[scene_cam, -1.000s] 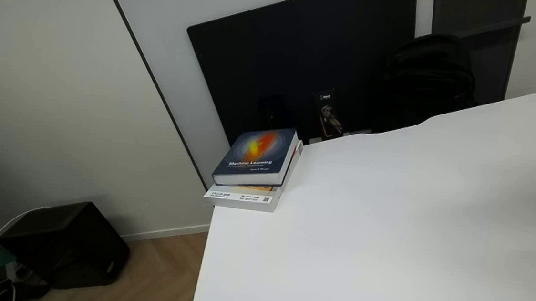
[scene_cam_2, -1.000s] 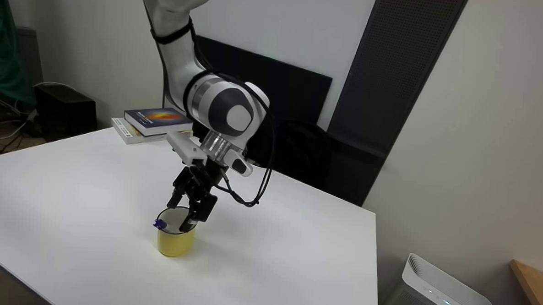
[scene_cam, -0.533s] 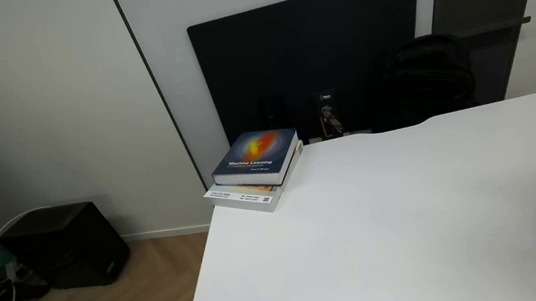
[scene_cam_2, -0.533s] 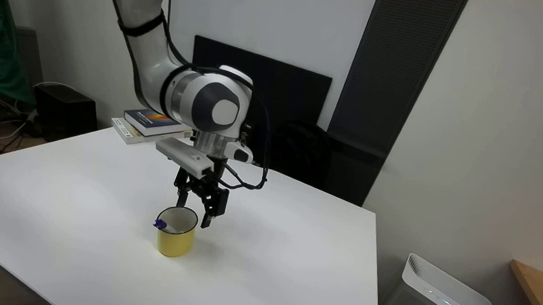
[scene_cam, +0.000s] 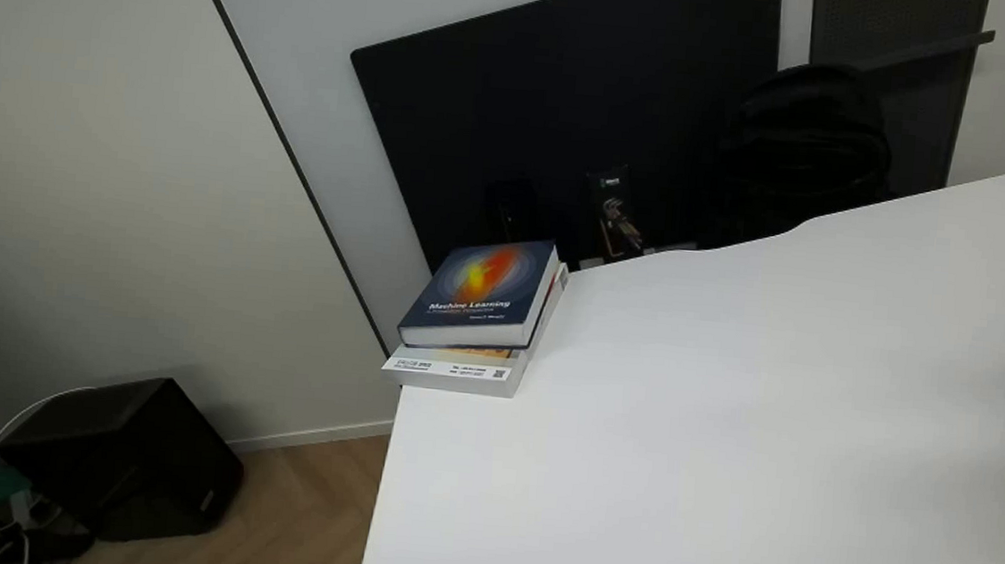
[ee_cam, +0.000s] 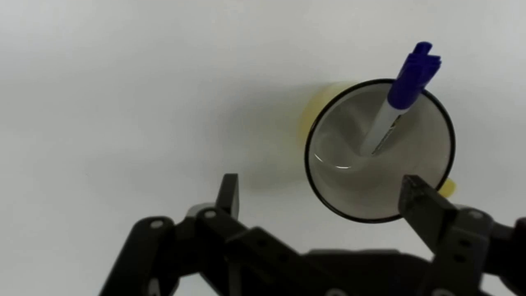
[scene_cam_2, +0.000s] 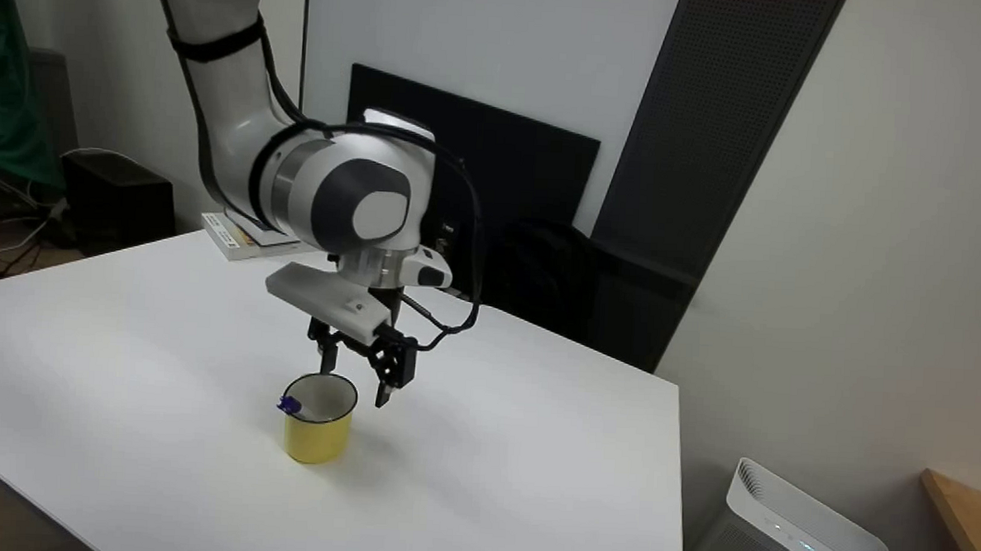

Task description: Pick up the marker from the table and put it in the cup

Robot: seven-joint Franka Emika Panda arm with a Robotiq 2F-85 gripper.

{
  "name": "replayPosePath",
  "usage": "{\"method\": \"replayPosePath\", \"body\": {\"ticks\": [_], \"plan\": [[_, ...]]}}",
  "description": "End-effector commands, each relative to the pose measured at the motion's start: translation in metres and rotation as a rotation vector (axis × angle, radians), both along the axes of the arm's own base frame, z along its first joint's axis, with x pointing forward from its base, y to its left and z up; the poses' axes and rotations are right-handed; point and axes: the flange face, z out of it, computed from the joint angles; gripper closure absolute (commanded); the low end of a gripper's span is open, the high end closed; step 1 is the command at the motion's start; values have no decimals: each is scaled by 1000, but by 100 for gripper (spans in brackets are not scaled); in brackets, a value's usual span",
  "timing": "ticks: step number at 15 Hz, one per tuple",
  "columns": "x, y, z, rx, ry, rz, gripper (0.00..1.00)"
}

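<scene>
Marker (ee_cam: 402, 96), apart from the gripper (ee_cam: 319, 181), whose jaws are spread wide with nothing held between them; contact with the cup (scene_cam_2: 316, 442) cannot be determined. In an exterior view the cup is set on the table (scene_cam_2: 515, 467) to the near left of the gripper. Within it the marker is propped aslant, its blue-capped end carried past the left rim. Placement is judged complete; withdrawal toward the far side is suggested.

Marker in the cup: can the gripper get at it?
Probably, after repositioning: the gripper is open and holds nothing, and the cap of the marker sticks out of the cup, uncovered. The marker isn't between the fingers, though.
</scene>
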Motion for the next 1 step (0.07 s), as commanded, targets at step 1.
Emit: {"method": "replayPosePath", "body": {"ticks": [1], "plan": [[0, 0, 1, 1, -1, 2, 0]]}}
